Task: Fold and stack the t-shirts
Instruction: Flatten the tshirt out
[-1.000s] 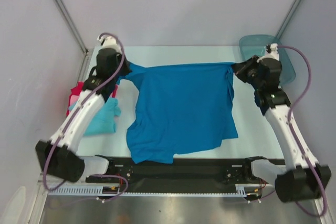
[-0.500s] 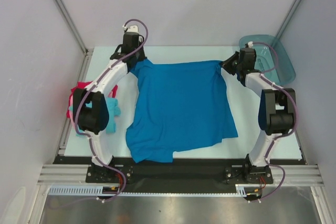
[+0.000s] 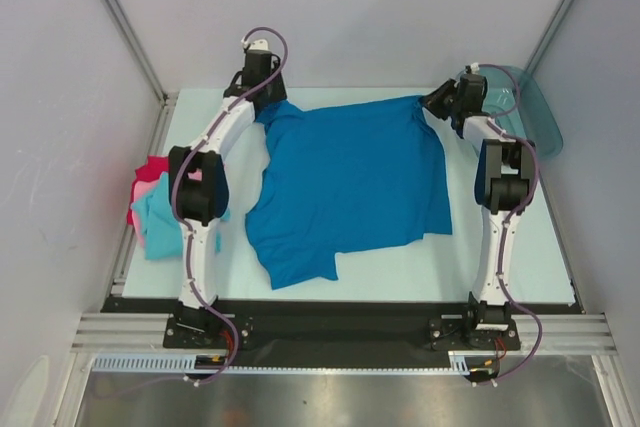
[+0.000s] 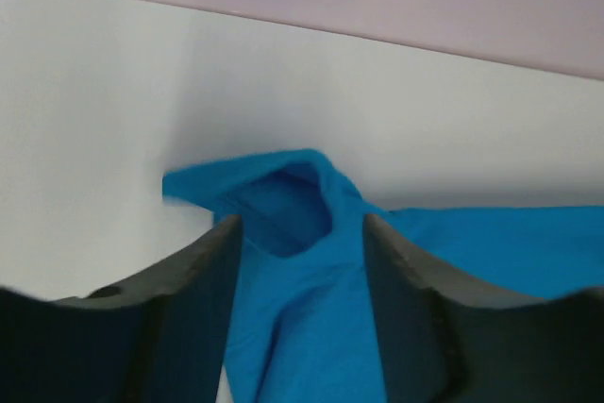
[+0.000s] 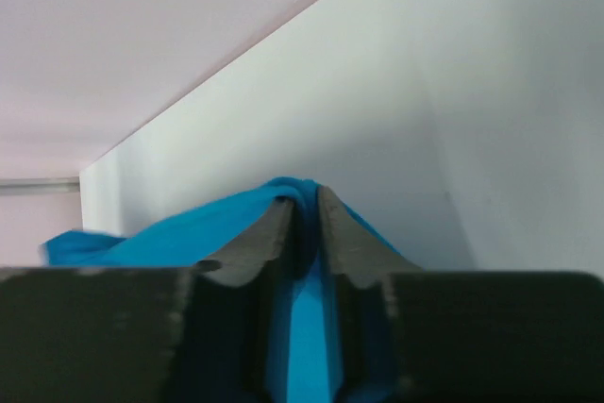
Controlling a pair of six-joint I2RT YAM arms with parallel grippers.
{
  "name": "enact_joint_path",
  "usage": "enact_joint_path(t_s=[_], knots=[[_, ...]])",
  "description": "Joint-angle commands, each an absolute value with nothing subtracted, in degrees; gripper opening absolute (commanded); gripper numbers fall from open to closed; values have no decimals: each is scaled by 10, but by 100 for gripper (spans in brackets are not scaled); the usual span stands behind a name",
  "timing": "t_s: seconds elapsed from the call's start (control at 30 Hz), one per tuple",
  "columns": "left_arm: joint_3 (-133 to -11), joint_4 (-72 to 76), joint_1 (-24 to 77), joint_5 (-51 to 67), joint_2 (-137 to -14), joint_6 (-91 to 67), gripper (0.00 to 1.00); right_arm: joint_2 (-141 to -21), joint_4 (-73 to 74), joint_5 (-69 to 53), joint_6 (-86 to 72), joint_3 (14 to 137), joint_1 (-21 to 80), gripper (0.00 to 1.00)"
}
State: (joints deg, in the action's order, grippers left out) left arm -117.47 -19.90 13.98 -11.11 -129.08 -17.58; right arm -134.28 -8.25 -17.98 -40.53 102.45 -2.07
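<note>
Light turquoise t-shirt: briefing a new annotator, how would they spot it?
Look at the pale table's left edge, where a heap of crumpled cloth lies. The light turquoise t-shirt is the piece nearest the arm bases, the pink t-shirt and red t-shirt behind it; it is paler than the spread medium blue t-shirt.

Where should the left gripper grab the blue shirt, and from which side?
Probably the bunched far-left corner of the blue shirt: it stands up in a raised fold right between the fingers of the open left gripper. Come straight down from above; the far-right corner is also bunched and raised, at the right gripper's fingers.
</note>
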Motion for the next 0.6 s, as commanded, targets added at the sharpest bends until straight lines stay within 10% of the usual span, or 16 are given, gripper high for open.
enact_joint_path(t_s=[0.0,0.07,0.13,0.57], knots=[[-1217,-194,134,-100,-1307,-178,62,-1385,-75,-208,-386,1106,-30,24],[-1223,-193,132,-97,-1321,-178,97,-1399,-68,-211,-383,1128,-31,55],[-1228,-194,132,-100,-1326,-179,100,-1400,-71,-205,-379,1132,-31,99],[-1092,-161,149,-82,-1100,-221,100,-1189,-65,-147,-400,1097,26,100]])
